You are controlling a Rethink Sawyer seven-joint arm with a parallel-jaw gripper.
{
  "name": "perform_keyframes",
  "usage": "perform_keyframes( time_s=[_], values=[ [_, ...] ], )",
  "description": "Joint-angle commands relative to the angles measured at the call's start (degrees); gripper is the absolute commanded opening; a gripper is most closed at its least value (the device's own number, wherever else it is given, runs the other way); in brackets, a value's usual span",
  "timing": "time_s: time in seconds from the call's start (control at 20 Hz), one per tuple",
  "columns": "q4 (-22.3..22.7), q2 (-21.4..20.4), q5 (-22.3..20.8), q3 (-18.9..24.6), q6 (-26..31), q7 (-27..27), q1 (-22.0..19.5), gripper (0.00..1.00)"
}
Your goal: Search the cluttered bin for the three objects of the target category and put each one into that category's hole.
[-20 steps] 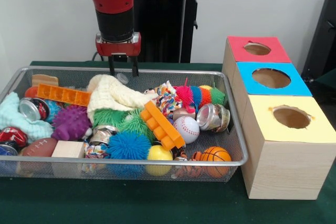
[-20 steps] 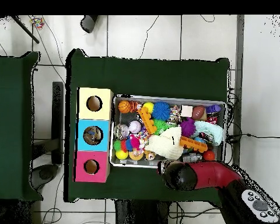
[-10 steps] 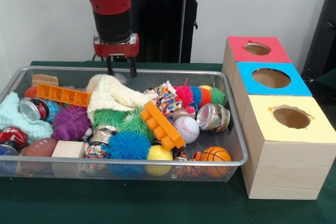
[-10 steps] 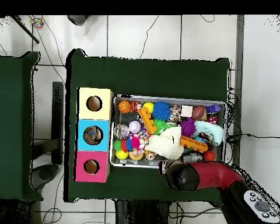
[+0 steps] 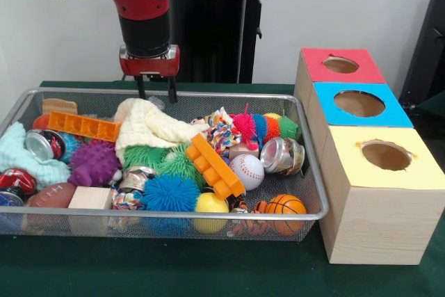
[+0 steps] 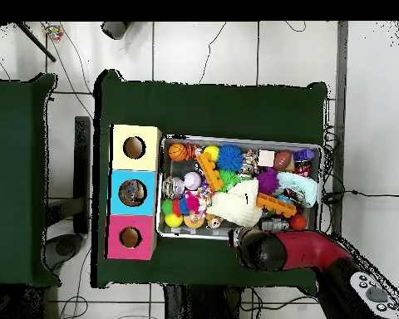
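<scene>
My gripper [image 5: 156, 91] hangs open and empty above the back rim of the wire mesh bin [image 5: 174, 217], just behind a cream cloth [image 5: 149, 124]. The bin holds a baseball [image 5: 247, 170], a basketball [image 5: 285, 206], a football [image 5: 52, 195], a yellow ball [image 5: 211, 204], crushed cans [image 5: 281, 154], spiky balls [image 5: 170, 193] and orange bricks [image 5: 214, 165]. Beside the bin stand three boxes with round holes: red [image 5: 316, 67], blue [image 5: 396, 113] and yellow [image 5: 348, 172]. In the overhead view the red arm [image 6: 265, 249] covers the gripper at the bin's [image 6: 240, 138] lower edge.
A pale green cloth [image 5: 17, 151], a purple spiky ball [image 5: 94, 162] and a wooden block [image 5: 90, 197] crowd the bin's left end. The green table [image 5: 208, 269] shows in front of the bin. In the overhead view the boxes [image 6: 130, 193] line the bin's left side.
In the front view the gripper has drifted a little to the left, staying open. Nothing in the bin has moved.
</scene>
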Motion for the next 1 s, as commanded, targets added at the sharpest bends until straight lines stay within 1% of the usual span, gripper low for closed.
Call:
perform_keyframes(
  time_s=[0.05, 0.45, 0.5, 0.65, 1.0],
  values=[
    [-9.2, 2.9, -2.4, 1.7, 4.6, -6.3, -0.3, 1.00],
    [-12.1, 3.4, -1.8, 0.3, 4.5, -3.6, 0.2, 1.00],
    [-12.3, 3.4, -2.0, 0.5, 4.4, -4.3, 0.0, 0.00],
    [-12.1, 3.5, -1.5, 1.4, 4.2, -5.1, -1.0, 0.00],
    [-11.5, 2.9, -0.8, 1.7, 4.9, -5.8, -2.3, 0.00]
  ],
)
